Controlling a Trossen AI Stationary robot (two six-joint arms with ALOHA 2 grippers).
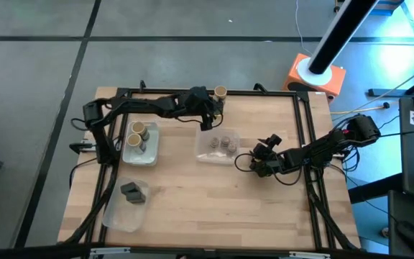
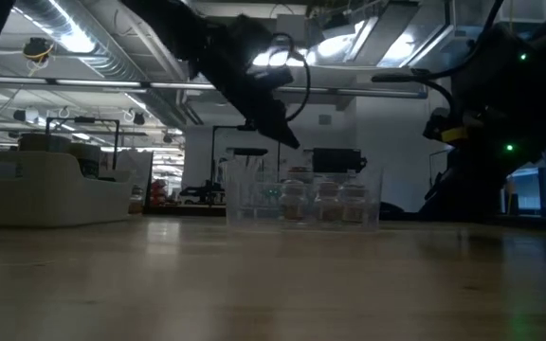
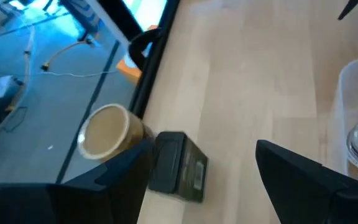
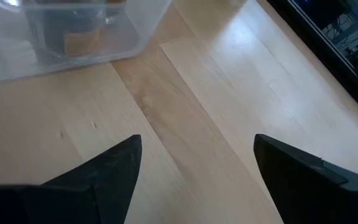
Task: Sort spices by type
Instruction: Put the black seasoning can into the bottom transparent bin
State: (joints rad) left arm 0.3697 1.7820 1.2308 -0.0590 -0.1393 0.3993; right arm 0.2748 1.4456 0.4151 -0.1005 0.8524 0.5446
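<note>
My left gripper [image 1: 208, 115] hangs over the far edge of the worktop [image 1: 214, 194], jaws spread and holding nothing, because the last strays sit there: a tan-topped jar [image 3: 107, 132] standing at the very rim, and a dark rectangular packet [image 3: 178, 165] just beside it, right under my near finger. I judge the packet to be the thing I am lined up for, since it lies between my jaws in the left wrist view, though from above my own arm hides it and I cannot be sure the jar is not touching it. The sorting is mostly laid out already, one kind per clear tray: two tan-topped jars with a greyer piece in the left tray [image 1: 141, 146], the squat grey-brown jars [image 1: 221, 144] grouped in the middle tray [image 1: 203, 154], and dark packets [image 1: 133, 192] in the near-left tray [image 1: 121, 214]. So the packet belongs well away at the near-left corner, and the jar in the tray just beside my arm. My right gripper [image 1: 265, 157] waits low over the worktop next to the middle tray, jaws open and empty, bare wood between them; it stays close to the squat jars it can reach without crossing my left arm.
</note>
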